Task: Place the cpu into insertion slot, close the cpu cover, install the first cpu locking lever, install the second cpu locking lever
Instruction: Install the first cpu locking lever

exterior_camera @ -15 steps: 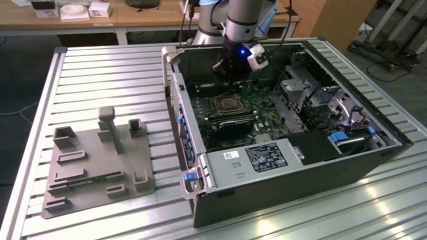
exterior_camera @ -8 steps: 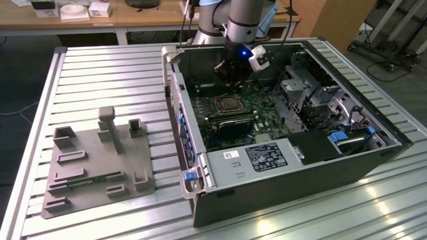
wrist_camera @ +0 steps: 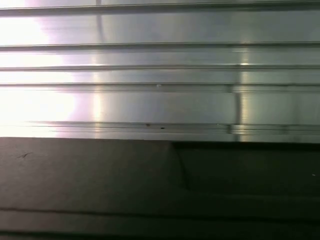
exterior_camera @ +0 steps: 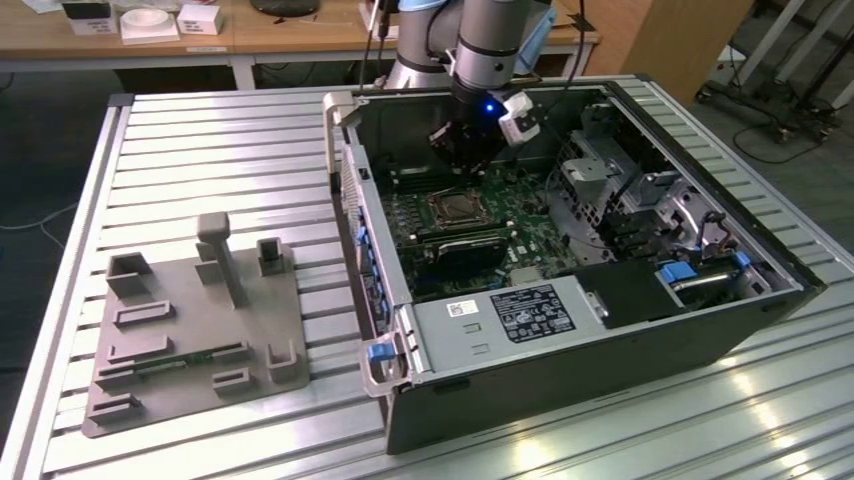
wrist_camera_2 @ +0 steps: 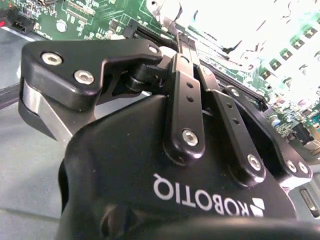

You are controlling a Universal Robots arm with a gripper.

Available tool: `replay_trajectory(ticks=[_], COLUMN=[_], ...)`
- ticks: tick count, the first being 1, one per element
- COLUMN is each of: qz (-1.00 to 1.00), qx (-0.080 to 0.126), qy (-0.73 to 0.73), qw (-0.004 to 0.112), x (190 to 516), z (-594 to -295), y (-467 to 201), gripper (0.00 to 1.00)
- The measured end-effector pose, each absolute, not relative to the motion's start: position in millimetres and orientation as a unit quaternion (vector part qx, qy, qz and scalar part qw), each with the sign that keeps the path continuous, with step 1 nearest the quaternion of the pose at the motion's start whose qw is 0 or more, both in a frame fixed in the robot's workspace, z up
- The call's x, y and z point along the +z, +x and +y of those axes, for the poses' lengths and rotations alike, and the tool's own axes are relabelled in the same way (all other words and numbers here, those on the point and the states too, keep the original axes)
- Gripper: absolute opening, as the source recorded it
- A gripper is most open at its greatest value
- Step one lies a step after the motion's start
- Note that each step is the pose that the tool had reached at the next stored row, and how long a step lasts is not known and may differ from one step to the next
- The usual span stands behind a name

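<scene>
Hanging near square, silver-rimmed, dark-centred insertion slot point(exterior_camera: 455, 208): gripper point(wrist_camera_2: 178, 40), fingers point(wrist_camera_2: 186, 95) pinched together.

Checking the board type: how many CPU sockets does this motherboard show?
1. The insertion slot sits mid-board on the green motherboard, near the gripper in the exterior view. The arm covers some board, so another may be hidden.

White lettering point(wrist_camera_2: 207, 197) marks the gripper point(wrist_camera_2: 186, 50) body; a black label point(exterior_camera: 531, 312) on the grey box point(exterior_camera: 447, 340) is illegibly small.
</scene>
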State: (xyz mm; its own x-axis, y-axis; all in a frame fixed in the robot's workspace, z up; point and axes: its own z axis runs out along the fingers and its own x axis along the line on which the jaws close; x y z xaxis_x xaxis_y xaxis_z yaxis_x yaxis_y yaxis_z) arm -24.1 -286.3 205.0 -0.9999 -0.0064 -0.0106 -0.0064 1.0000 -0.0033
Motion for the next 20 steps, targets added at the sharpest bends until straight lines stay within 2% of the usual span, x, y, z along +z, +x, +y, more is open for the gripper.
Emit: replay_trajectory(ticks=[20], qz=[1.0], qx=[-0.001], qy=[0.002], qw=[0.006], x=[207.9], z=[-291.6], y=[-24.1], gripper=[0.1])
